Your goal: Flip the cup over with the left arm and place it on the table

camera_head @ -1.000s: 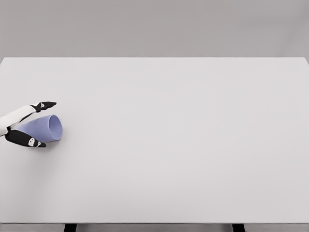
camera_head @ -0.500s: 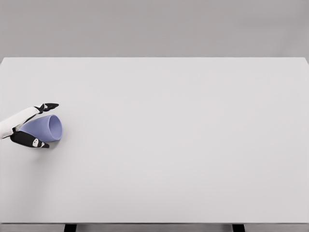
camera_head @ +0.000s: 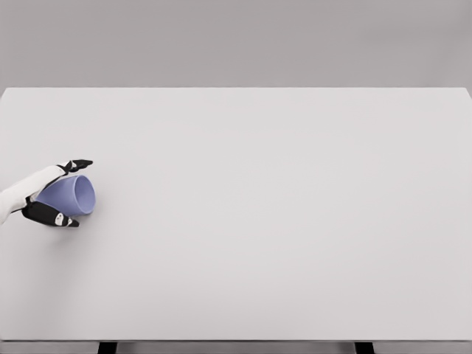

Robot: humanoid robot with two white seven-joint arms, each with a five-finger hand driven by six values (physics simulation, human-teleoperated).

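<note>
A lavender-blue cup (camera_head: 72, 195) lies on its side at the far left of the white table (camera_head: 280, 221), its open mouth facing right. My left hand (camera_head: 63, 192) comes in from the left edge and closes around the cup's body. One black-tipped finger (camera_head: 76, 164) lies over the top of the cup and another (camera_head: 53, 216) runs under its near side. The cup's base is hidden behind the hand. The right arm does not show.
The table's left edge lies close to the hand, and its front edge runs along the bottom of the view. A grey wall stands behind the table.
The fingers have closed in tighter on the cup, the lower one sliding right along it. The hand has shifted slightly right and the cup looks a little more foreshortened.
</note>
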